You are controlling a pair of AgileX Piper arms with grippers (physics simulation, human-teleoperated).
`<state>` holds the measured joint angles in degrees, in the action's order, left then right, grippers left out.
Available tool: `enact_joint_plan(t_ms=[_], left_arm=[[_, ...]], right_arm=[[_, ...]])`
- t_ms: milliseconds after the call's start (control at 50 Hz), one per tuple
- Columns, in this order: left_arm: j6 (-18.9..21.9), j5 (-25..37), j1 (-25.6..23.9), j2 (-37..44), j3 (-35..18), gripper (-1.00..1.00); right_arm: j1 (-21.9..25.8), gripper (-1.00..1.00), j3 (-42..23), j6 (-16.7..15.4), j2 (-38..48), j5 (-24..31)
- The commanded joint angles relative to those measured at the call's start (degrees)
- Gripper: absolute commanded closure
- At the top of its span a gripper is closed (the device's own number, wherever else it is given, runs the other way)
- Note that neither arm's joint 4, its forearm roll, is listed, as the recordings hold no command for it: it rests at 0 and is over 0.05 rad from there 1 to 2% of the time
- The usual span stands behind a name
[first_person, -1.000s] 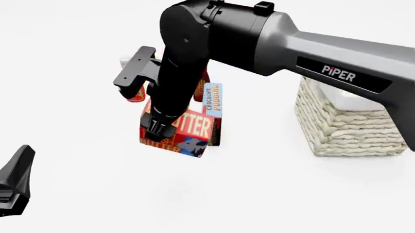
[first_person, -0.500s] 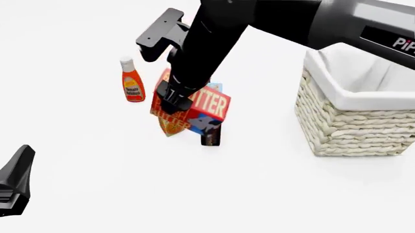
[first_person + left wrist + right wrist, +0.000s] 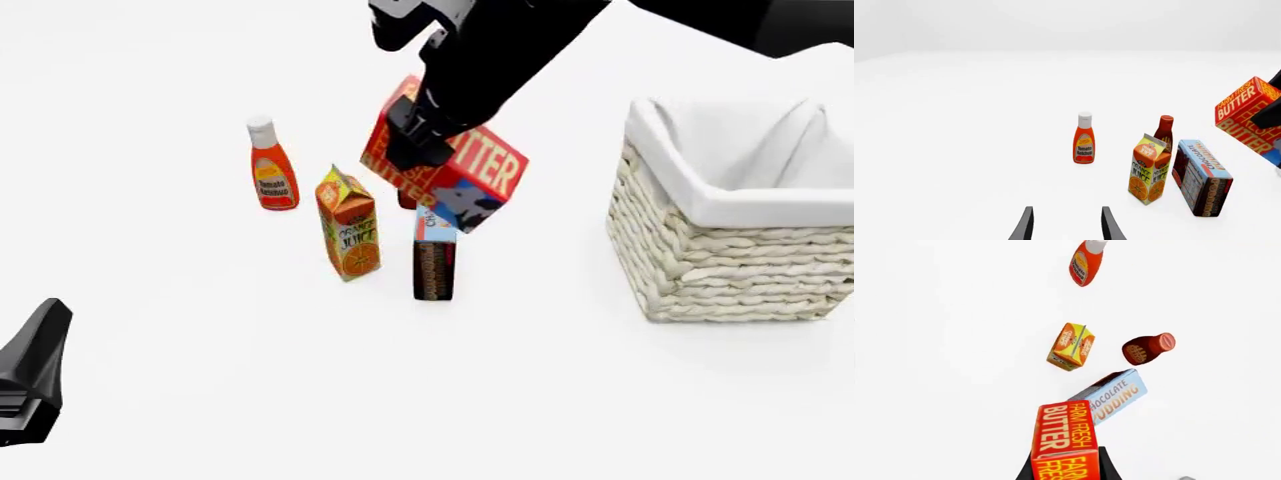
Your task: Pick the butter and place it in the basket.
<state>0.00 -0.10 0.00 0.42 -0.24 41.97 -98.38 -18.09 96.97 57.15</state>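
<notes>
The butter [image 3: 461, 170], a red-orange carton with white and yellow lettering and a cow on a blue patch, hangs tilted in the air above the groceries. My right gripper [image 3: 416, 148] is shut on it from above. In the right wrist view the butter [image 3: 1066, 437] sits between the fingers of the right gripper [image 3: 1066, 469]. It also shows at the edge of the left wrist view, butter [image 3: 1246, 114]. The basket [image 3: 721, 262], cream wicker with a white liner, stands to the right of the butter. My left gripper [image 3: 27, 385] rests low at the near left, open, as the left gripper [image 3: 1066, 227] holds nothing.
Under and left of the butter stand a ketchup bottle [image 3: 272, 168], an orange juice carton [image 3: 350, 225] and a chocolate pudding box [image 3: 434, 258]. A dark red bottle [image 3: 1165, 131] stands behind the juice. The right arm's black link crosses the top of the front view.
The right arm has lifted the butter off the table and carried it up and to the right, toward the basket. The juice carton and pudding box now show. The left gripper has not moved.
</notes>
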Motion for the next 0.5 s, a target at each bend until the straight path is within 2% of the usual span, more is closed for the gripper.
enact_joint_plan(t_ms=[20, 500], left_arm=[[0.0, 0.0, 0.0, 0.0, 0.0, -1.0], [0.0, 0.0, 0.0, 0.0, 0.0, -1.0]], right_arm=[[-4.47, 1.0, 3.06, 2.38, -3.79, -3.89], [-7.76, 1.0, 3.92, 2.99, -6.5, -6.35]])
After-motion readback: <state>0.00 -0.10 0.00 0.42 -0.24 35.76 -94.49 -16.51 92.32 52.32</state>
